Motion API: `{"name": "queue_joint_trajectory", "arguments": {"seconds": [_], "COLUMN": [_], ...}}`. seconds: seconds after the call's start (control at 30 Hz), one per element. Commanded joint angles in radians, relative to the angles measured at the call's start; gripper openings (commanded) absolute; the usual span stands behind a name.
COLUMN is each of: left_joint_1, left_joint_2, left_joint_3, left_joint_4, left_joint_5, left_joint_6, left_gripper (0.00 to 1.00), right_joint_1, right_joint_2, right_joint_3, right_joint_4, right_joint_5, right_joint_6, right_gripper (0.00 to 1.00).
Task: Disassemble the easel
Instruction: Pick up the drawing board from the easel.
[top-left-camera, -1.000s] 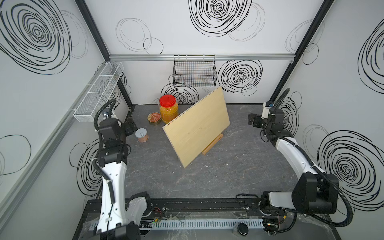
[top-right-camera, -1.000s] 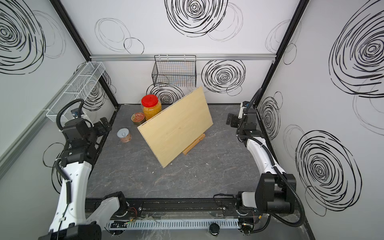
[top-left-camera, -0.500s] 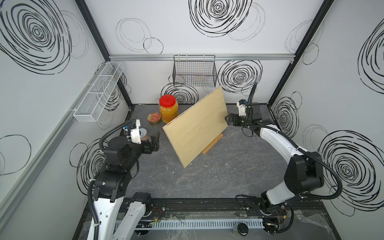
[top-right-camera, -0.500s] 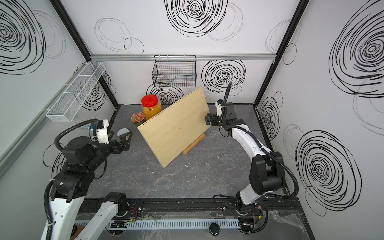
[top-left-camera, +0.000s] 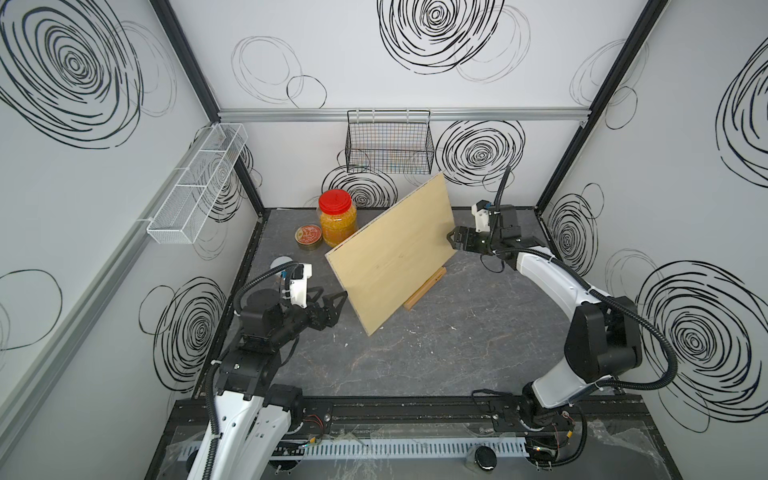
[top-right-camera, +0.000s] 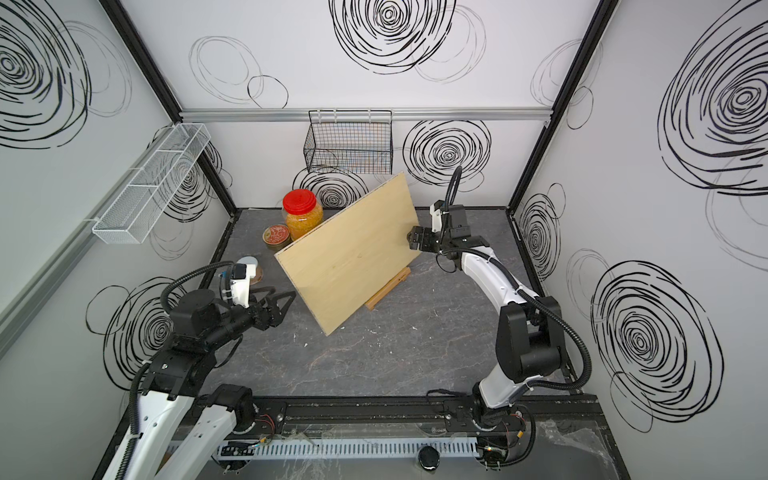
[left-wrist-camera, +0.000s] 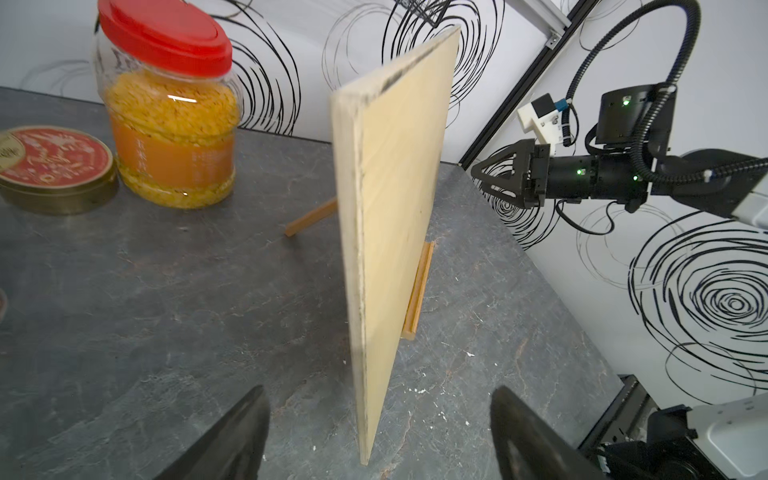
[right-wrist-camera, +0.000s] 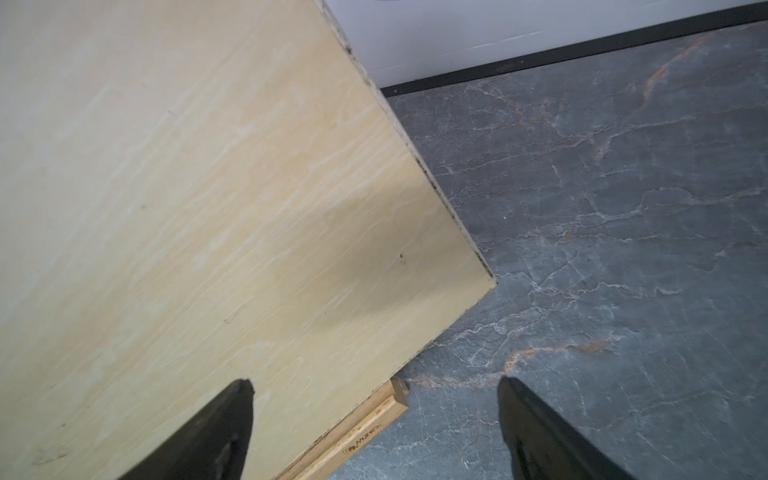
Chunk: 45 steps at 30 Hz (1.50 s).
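My left gripper and right gripper, both spread and empty, flank the board; the half-hidden easel seems untouched.

Dark grey marbled tabletop is scuffed with pale flecks toward the front. The easel is stood on it mid-table. A red-lidded jar is set at the back with a round red tin just beside it, and a small can is partly hidden near the left edge.
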Motion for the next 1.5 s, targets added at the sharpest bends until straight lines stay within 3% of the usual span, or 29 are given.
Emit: {"name": "queue_joint_trajectory", "arguments": {"seconds": [0.0,0.13,0.3,0.47,0.8,1.13,1.27,1.47], "left_joint_1": [-0.029,-0.033,-0.034,-0.037,-0.042,-0.069,-0.071,-0.071], "left_joint_2": [-0.011,-0.018,-0.030,0.028,0.108,0.185,0.236,0.252], "left_joint_3": [-0.025,-0.086,-0.209,-0.280,-0.313,-0.329,-0.296,-0.293], "left_joint_4": [0.162,0.248,0.499,0.689,0.837,0.972,0.951,0.954], "left_joint_5": [0.003,-0.014,-0.029,-0.017,0.063,0.107,0.160,0.155], "left_joint_6": [-0.037,-0.039,-0.164,-0.235,-0.165,-0.121,-0.091,-0.053], "left_gripper": [0.85,0.85,0.71,0.68,0.54,0.51,0.51,0.38], "right_joint_1": [0.007,0.001,-0.009,-0.015,-0.021,-0.022,-0.019,-0.013], "right_joint_2": [0.005,0.012,0.009,0.005,0.003,-0.005,-0.004,-0.009], "right_joint_3": [-0.007,-0.020,-0.051,-0.053,-0.080,-0.110,-0.116,-0.122], "right_joint_4": [-0.002,0.006,0.032,0.028,0.031,0.047,0.053,0.051], "right_joint_5": [-0.022,-0.051,-0.089,-0.100,-0.117,-0.141,-0.153,-0.155], "right_joint_6": [0.036,0.071,0.109,0.116,0.120,0.136,0.143,0.143], "right_gripper": [0.94,0.95,0.95,0.95,0.95,0.94,0.93,0.93]}}
